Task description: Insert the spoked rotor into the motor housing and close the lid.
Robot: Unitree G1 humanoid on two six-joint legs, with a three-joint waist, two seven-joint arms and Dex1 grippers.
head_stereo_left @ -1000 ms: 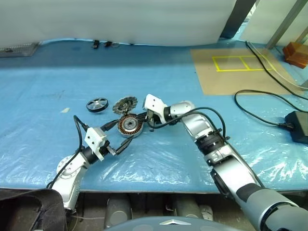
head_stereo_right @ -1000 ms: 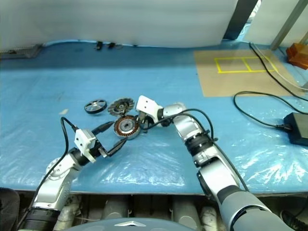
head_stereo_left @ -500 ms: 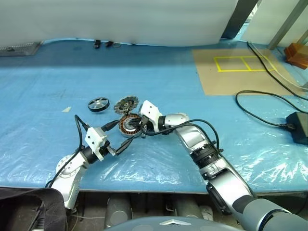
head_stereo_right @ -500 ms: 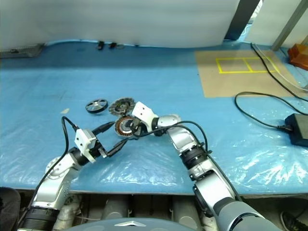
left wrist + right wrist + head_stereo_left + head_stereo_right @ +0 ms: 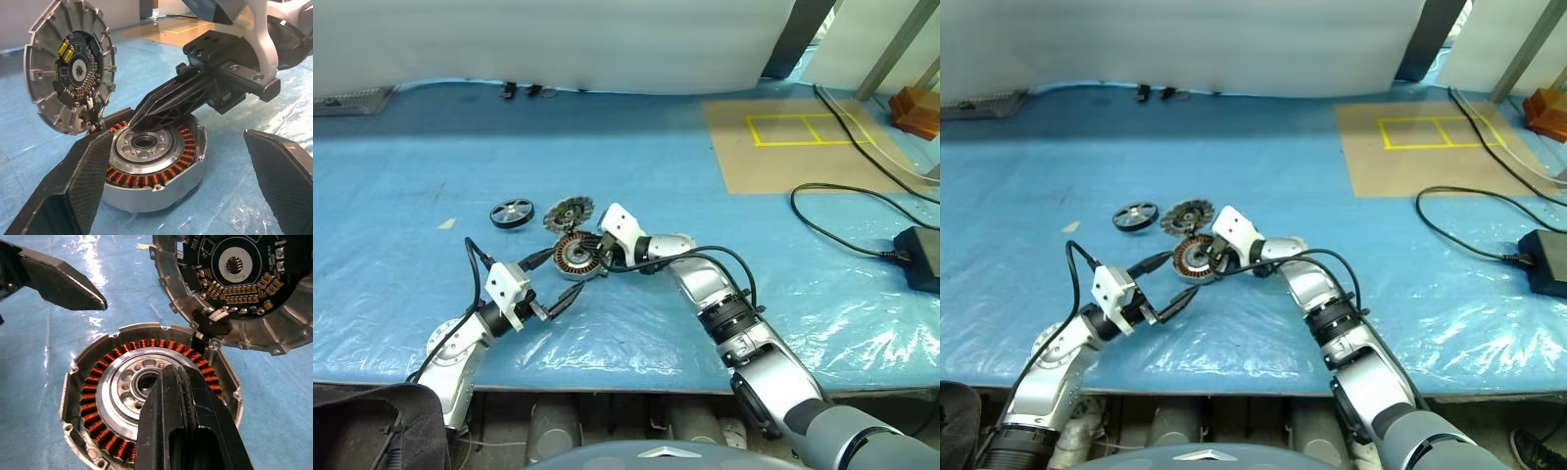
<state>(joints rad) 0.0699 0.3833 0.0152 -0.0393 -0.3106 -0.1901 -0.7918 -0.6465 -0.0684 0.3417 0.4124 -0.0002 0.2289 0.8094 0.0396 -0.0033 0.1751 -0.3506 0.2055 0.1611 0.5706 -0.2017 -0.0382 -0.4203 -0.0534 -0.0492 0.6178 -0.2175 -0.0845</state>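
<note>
The right pincer (image 5: 183,396), fingers pressed together and holding nothing, lies with its tips over the silver hub of the motor housing (image 5: 576,256). The left pincer (image 5: 560,299) gapes wide just beside the housing, empty. The lid (image 5: 68,66) stands tilted at the housing's far edge, ribbed face showing. The spoked rotor (image 5: 512,212) lies apart on the blue-covered counter (image 5: 636,166).
</note>
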